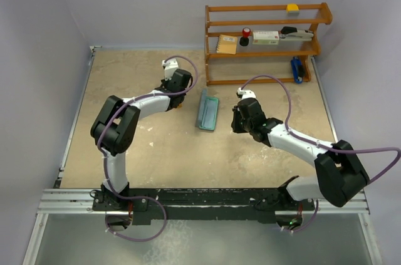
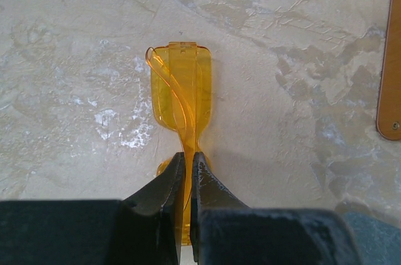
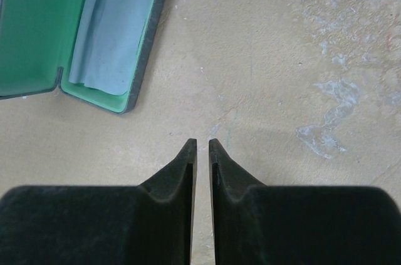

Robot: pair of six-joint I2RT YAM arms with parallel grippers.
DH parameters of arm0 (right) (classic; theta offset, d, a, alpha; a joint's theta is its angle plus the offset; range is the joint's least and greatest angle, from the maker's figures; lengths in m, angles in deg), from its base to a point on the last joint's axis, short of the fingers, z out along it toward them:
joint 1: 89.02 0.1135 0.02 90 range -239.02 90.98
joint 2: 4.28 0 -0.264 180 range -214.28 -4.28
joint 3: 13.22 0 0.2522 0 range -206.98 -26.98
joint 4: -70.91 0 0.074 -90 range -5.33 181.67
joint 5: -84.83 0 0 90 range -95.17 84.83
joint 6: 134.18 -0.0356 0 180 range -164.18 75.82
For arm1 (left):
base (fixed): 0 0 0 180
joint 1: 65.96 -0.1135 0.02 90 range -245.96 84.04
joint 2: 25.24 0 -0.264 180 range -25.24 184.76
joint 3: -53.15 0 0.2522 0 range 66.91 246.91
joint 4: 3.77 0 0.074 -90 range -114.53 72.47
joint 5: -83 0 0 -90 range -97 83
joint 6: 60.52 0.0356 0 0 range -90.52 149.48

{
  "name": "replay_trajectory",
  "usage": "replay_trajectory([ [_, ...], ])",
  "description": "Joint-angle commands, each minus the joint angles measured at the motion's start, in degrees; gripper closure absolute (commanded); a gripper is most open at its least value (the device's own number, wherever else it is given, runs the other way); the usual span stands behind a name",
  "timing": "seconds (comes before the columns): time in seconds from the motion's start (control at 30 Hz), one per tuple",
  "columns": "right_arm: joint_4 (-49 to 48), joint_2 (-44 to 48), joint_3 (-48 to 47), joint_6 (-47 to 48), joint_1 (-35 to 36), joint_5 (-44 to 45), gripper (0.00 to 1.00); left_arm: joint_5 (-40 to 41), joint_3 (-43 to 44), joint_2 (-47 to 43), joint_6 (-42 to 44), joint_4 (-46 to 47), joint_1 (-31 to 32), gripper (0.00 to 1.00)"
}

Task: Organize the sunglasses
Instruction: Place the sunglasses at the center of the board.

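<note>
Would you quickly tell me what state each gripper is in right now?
Left gripper: closed on the sunglasses.
Right gripper: nearly closed, holding nothing.

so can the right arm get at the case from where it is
Probably yes. The open case lies ahead and left of the right gripper, with only bare table between them; its empty jaws stand almost shut.
</note>
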Motion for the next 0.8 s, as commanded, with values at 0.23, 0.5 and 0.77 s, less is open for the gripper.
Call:
replay_trajectory([
  [0.23,-0.8,-1.3,-0.9,0.2,-0.2,0.5,0.85,-0.3,1.4,3.4,-1.5,5.5,-1.2,1.0],
  [0.5,-0.7,-1.8,-1.1,0.3,-0.2,0.5,0.84,-0.5,2.0,5.4,-1.3,6.0,-1.3,1.0],
  [0.77,-0.7,-2.4,-1.4,0.4,-0.2,0.5,0.84,-0.5,2.6,5.8,-1.2,5.4,-1.5,0.86],
])
